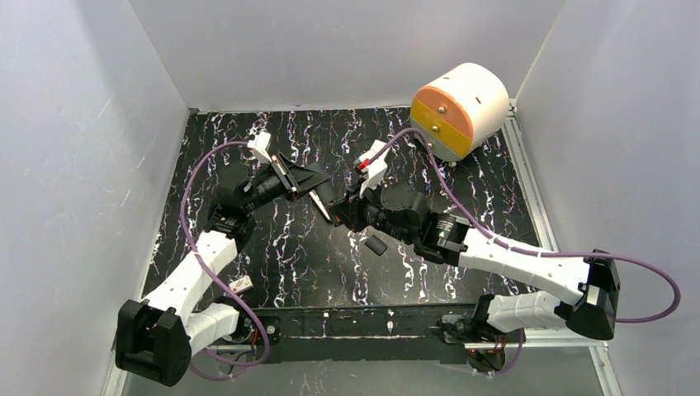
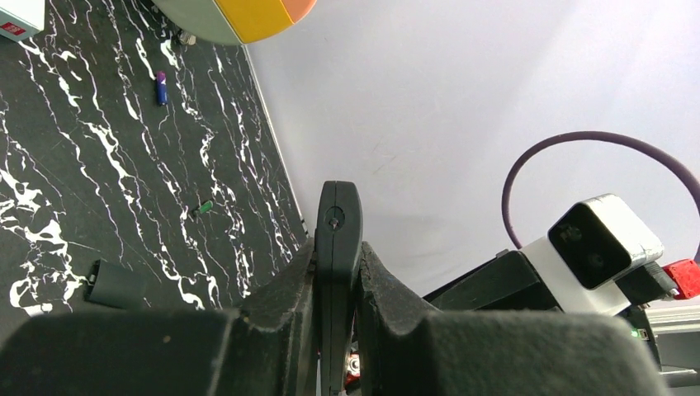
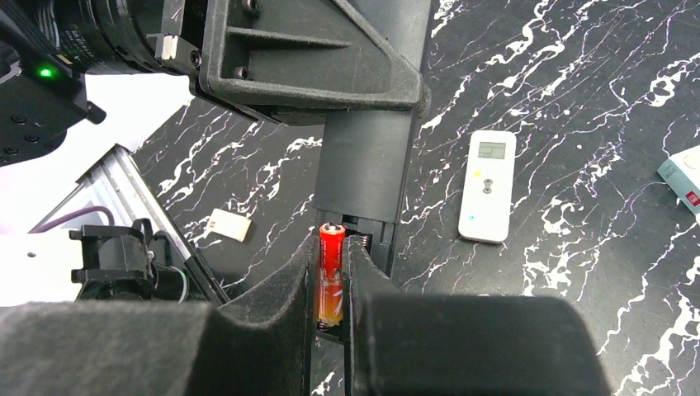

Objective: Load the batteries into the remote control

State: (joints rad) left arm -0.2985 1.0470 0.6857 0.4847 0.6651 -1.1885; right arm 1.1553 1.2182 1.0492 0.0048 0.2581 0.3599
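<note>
Right jaws are holding a red battery point(image 3: 331, 285) at the bay of a black remote point(image 3: 367, 157), which left jaws are clamping. Loading looks barely begun; a green battery point(image 2: 204, 207) is lying on the table point(image 2: 82, 165).

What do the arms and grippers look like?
Left arm and right arm: white shells, black joints. A purple cable loops to each white wrist camera. Left gripper and right gripper are black, with thick wedge-shaped fingers; a green light glows by the left one.

We see a red battery point(image 3: 332, 272), a white remote point(image 3: 488, 187), a black bar point(image 3: 367, 165), a black table point(image 3: 578, 99) veined with white, and a cream drum point(image 1: 466, 107) faced orange and yellow.
</note>
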